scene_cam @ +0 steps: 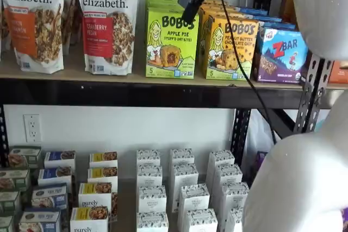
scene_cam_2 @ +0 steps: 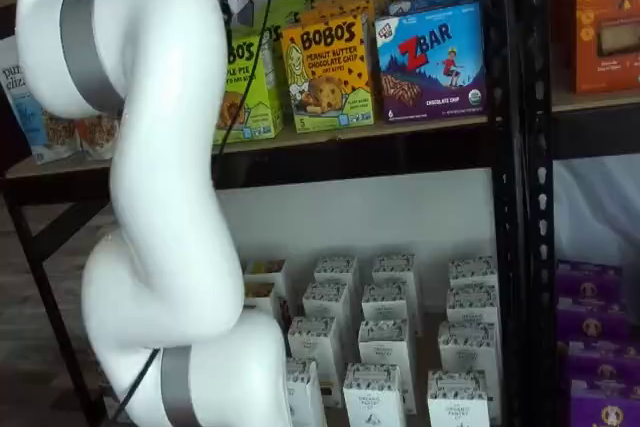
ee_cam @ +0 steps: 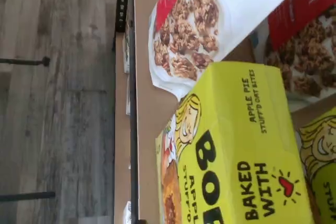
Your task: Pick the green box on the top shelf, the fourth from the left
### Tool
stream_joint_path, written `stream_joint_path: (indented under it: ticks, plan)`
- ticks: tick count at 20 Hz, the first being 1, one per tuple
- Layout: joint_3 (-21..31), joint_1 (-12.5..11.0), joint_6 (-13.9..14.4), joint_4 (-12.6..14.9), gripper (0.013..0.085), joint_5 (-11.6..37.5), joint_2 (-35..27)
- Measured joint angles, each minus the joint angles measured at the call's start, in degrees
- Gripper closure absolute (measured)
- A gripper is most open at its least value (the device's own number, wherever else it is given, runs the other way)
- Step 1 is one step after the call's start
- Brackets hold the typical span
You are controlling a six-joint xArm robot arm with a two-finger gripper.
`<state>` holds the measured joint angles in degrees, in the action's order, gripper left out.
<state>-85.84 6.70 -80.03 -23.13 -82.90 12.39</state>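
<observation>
The green box stands at the top shelf's front edge, easy for you to reach. Your gripper hovers above it, fingers spread, grasping nothing.

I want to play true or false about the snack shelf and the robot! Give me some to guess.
1. The green box stands on the top shelf. True.
2. The green box sits between a Purely Elizabeth cranberry pecan bag and the yellow-orange Bobo's box. True.
3. The gripper is squeezing the green box. False: it hangs above the box's top edge and holds nothing.
4. The blue ZBar box is on the lower level. False: it is on the top shelf; small white boxes fill the lower level.
5. The green box says Apple Pie. True.
</observation>
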Motion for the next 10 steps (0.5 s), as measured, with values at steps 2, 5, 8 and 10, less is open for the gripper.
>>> stream_joint_path:
  ticks: [2,5,8,10]
  plan:
    - [-0.42,0.03,-0.04,0.08,0.013,-0.04,-0.56]
    - [-1.27,0.07,-0.07,0.41,0.013,-0.55,-1.46]
    - [-1.62,0.22,-0.06,0.94,0.013,-0.37,-1.99]
    - [-1.85,0.34,-0.02,1.44,0.013,-0.27,-2.32]
